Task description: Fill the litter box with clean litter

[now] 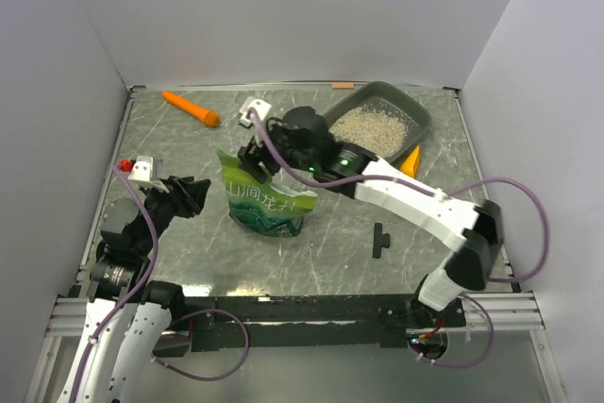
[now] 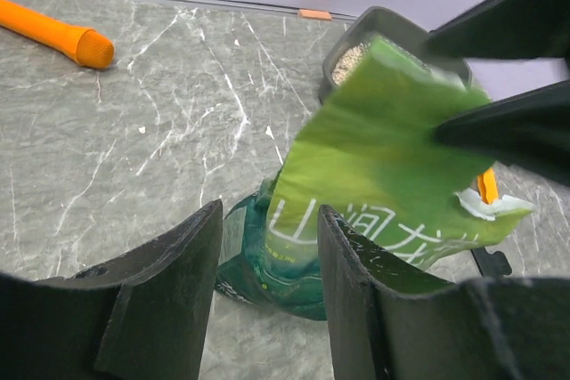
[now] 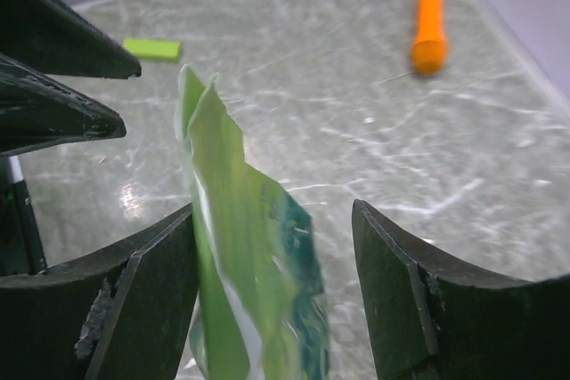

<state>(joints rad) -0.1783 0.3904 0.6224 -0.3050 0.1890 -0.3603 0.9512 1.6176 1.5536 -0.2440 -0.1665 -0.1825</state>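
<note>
My right gripper stands apart around the green bag. Its ragged top edge sits close by one finger, with open room to the other. The litter box lies behind my wrist.

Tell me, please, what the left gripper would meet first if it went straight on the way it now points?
Most likely the green bag, standing straight ahead of the left gripper; nothing shows between them, though depth is unclear.

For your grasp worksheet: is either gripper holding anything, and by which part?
Nothing is held. The right gripper is open around the green bag's top edge; the left gripper is open, empty.
</note>
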